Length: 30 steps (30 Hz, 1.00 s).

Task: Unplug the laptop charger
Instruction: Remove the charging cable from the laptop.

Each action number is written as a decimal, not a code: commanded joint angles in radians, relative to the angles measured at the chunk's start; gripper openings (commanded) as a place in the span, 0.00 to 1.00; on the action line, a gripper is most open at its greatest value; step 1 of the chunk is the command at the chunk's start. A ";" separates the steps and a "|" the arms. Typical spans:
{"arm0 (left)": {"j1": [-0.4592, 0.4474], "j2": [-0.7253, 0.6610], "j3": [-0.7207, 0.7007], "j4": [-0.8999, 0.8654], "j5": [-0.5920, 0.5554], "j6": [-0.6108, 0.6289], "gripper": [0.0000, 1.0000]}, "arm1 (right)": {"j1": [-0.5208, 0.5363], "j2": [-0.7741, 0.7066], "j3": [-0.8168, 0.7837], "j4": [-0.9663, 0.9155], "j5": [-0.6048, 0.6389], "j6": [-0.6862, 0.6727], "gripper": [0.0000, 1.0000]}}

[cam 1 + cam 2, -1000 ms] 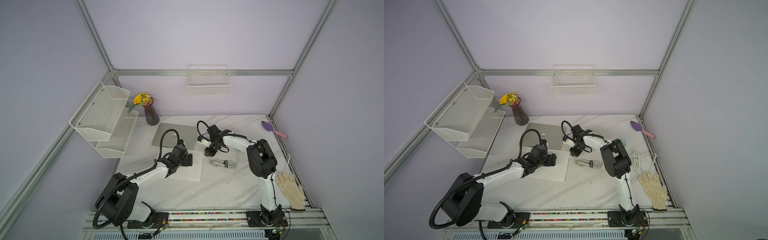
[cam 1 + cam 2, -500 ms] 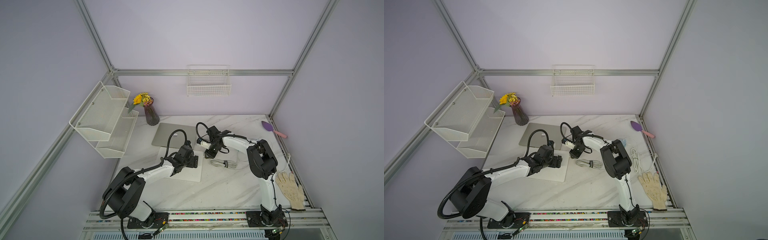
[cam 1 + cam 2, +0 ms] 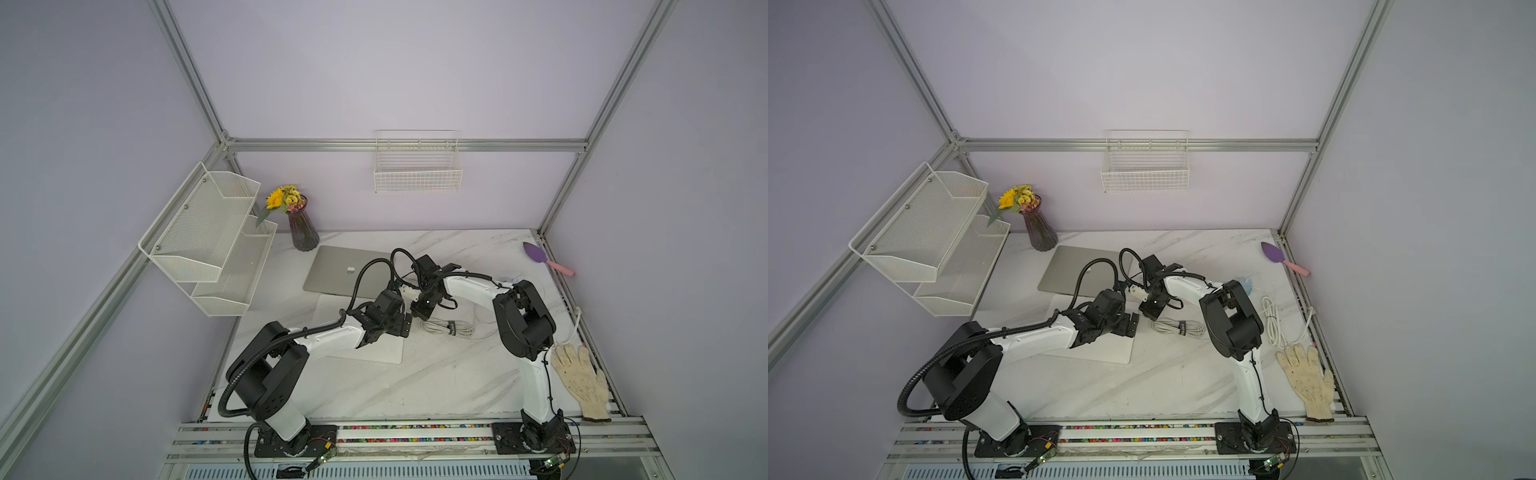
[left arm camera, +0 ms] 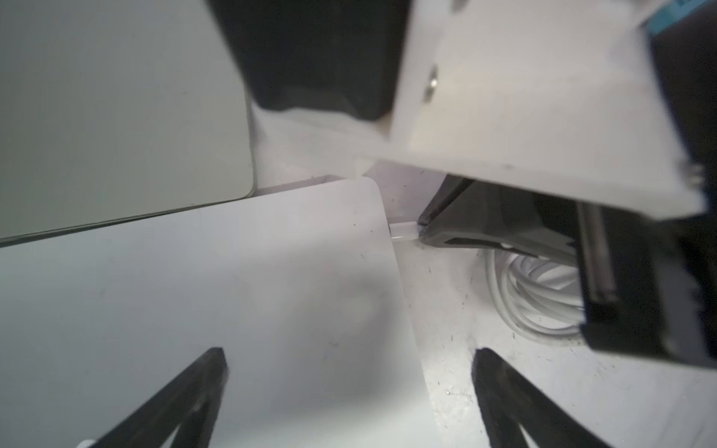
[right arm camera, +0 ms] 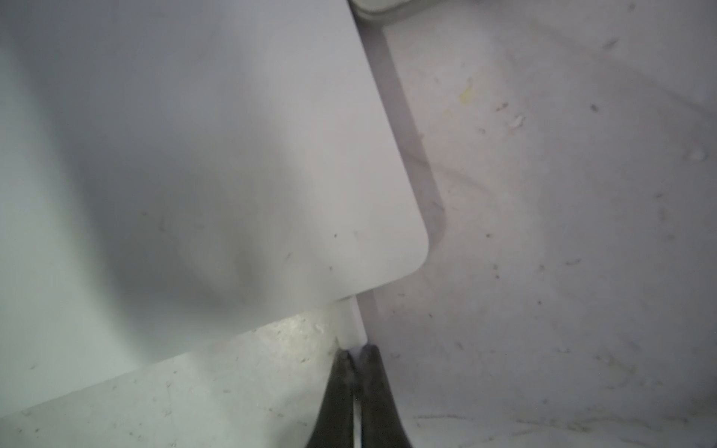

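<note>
- Right gripper (image 5: 355,353) fingertips pinched together on small white charger plug (image 5: 351,322); the plug butts the white slab (image 5: 217,155) at its edge, near the rounded corner.
- Left gripper (image 4: 349,388) spread wide, holding nothing, straddling the slab's side edge: one finger over the slab, the other over the marble tabletop (image 3: 436,386).
- Grippers close together, tight room; coiled white cord (image 3: 436,326) just beside the right one.
- Silver laptop (image 3: 332,270) behind the slab, edges meeting.
- Bare marble stretches in front of the slab.
- Charger brick: cannot tell where.
</note>
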 commanded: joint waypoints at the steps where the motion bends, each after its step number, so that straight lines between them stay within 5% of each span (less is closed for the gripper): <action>1: -0.044 0.073 0.067 -0.110 -0.157 -0.032 1.00 | 0.001 -0.029 -0.056 0.046 0.025 -0.005 0.00; 12: -0.072 0.221 0.120 -0.238 -0.255 -0.136 0.97 | -0.007 -0.047 -0.057 0.079 -0.037 0.031 0.00; 30: 0.018 0.171 -0.020 -0.212 -0.186 -0.183 0.97 | -0.038 -0.061 -0.057 0.083 -0.065 0.046 0.00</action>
